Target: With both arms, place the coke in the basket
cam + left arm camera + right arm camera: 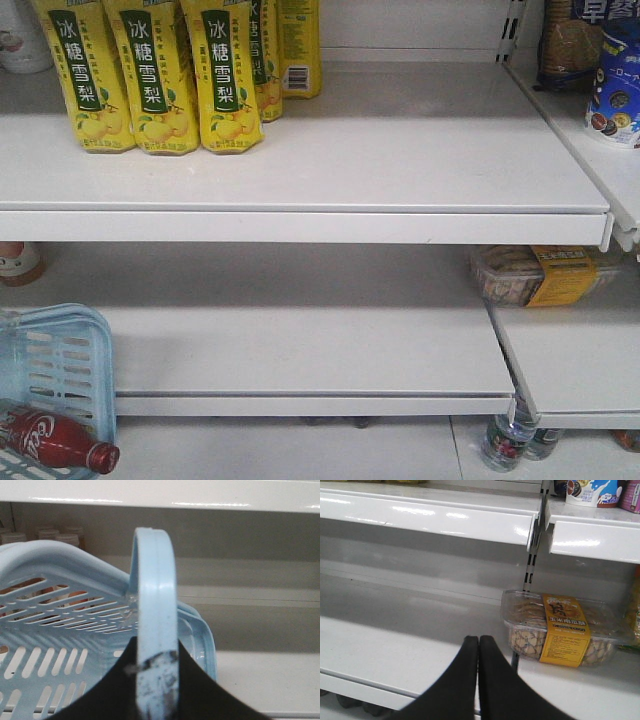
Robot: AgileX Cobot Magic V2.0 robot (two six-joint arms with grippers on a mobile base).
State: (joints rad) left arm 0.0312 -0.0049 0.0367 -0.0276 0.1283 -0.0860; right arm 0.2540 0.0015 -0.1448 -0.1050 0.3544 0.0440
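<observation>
Left hand (156,680) clamped on basket (65,605) handle; right hand (479,680) pressed closed, empty, facing shelf (395,645). We see coke (55,440) lying in basket already, cap poking past rim. We'd judge: keep handle grip steady, basket level, so bottle stays in.

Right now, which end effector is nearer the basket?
Left. The left end effector is clamped on the basket handle; the right end effector is shut, facing the snack box.
</observation>
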